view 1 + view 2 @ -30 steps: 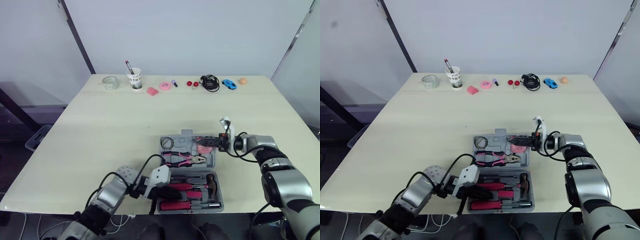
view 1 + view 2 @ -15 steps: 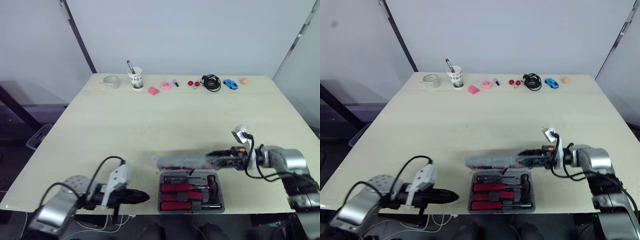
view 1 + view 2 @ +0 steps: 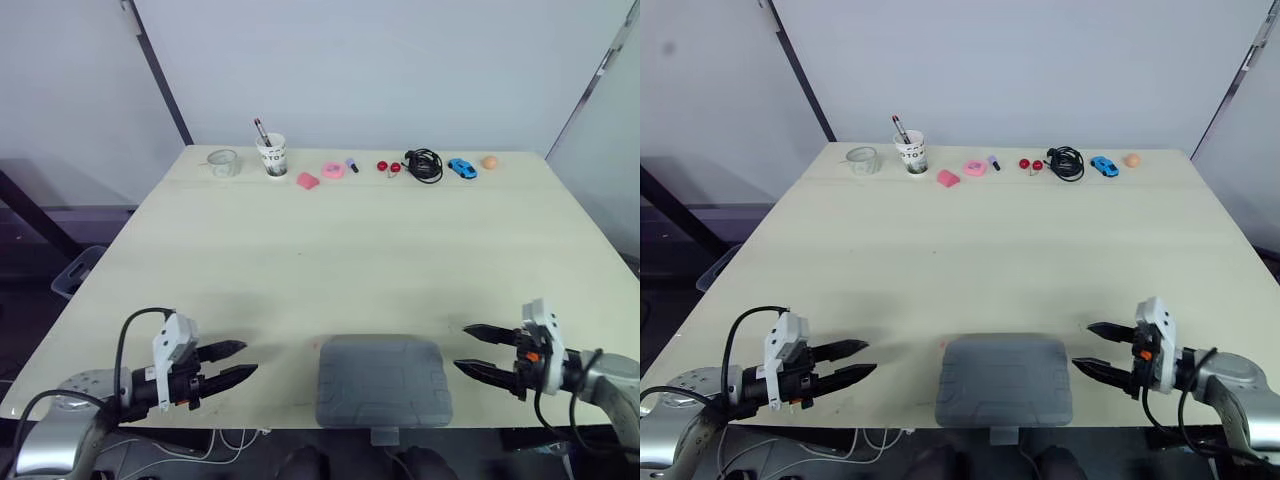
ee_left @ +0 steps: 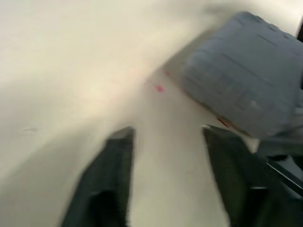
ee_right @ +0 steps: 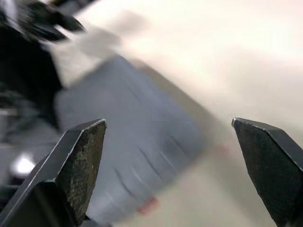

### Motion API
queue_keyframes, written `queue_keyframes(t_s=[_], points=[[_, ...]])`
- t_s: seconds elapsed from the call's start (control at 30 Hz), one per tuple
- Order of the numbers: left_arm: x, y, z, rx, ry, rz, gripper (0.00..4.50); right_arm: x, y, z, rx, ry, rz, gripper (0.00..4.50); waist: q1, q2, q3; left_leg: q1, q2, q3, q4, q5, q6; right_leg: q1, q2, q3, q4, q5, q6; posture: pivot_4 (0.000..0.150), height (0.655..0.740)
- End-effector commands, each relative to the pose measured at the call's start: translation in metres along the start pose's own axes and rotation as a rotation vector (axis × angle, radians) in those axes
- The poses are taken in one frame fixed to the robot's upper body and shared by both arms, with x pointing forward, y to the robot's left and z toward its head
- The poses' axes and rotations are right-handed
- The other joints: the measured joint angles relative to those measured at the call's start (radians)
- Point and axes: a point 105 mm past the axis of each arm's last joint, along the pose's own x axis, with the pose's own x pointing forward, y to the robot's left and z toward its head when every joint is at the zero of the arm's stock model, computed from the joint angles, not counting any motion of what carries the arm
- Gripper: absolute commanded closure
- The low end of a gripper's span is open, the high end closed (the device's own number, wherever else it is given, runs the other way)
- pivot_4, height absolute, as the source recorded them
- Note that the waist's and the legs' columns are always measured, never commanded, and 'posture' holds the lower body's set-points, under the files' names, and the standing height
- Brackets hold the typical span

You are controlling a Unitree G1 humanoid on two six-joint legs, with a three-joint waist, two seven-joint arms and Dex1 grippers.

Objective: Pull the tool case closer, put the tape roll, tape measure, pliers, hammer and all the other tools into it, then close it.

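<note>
The grey tool case [image 3: 382, 380] lies shut at the table's near edge, lid down and contents hidden. My left gripper [image 3: 248, 358] hovers to its left, apart from it, fingers spread open and pointing at the case, with nothing between them. My right gripper [image 3: 461, 346] stands just off the case's right side, also open and empty. In the left wrist view the case [image 4: 251, 71] lies beyond my open fingers [image 4: 102, 189]. The right wrist view shows the case [image 5: 128, 142] between and beyond my wide-spread fingers [image 5: 71, 170].
Along the far edge stand a glass [image 3: 221, 163], a paper cup with a pen [image 3: 270, 156], pink pieces [image 3: 332, 171], red bits [image 3: 386, 167], a black cable [image 3: 421, 165], a blue toy car [image 3: 459, 168] and an orange ball [image 3: 487, 161].
The case's lid has come down and the case is now shut. Both arms have drawn back to the sides of the case, and my left gripper has opened.
</note>
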Motion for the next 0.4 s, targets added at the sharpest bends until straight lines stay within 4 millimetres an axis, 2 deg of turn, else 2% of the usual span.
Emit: queue_keyframes(t_s=[0.03, 0.07, 0.27, 0.4], points=[[-0.007, 0.005, 0.005, 0.05, 0.013, 0.067, 0.3, -0.026, -0.014, 0.003, -0.15, -0.037, -0.152, 0.0, -0.002, 0.0, 0.0, 0.0, 0.0, 0.0, 0.0, 0.0, 0.0, 0.0, 0.0, 0.0, 0.0, 0.0, 0.0, 0.15, 0.74], [-0.008, 0.008, 0.002, 0.059, 0.037, 0.093, 0.06, -0.032, -0.017, 0.0, -0.164, -0.036, -0.183, 0.0, -0.001, 0.0, 0.0, 0.001, 0.0, 0.001, 0.0, 0.0, 0.0, 0.0, 0.0, 0.001, 0.0, -0.001, -0.001, 0.15, 0.74], [-0.007, 0.012, -0.002, 0.046, 0.045, 0.124, 0.06, -0.061, -0.026, -0.014, -0.197, -0.02, -0.305, 0.0, 0.0, 0.0, 0.0, 0.001, 0.0, 0.001, 0.0, 0.0, 0.0, 0.001, 0.0, 0.001, 0.0, -0.001, -0.002, 0.15, 0.74], [-0.002, 0.007, -0.009, 0.046, 0.081, 0.1, 0.06, -0.071, -0.031, -0.023, -0.191, -0.005, -0.326, 0.0, 0.0, 0.0, 0.0, 0.001, 0.0, 0.001, 0.0, 0.0, 0.0, 0.001, 0.0, 0.001, 0.0, -0.001, -0.002, 0.15, 0.74]])
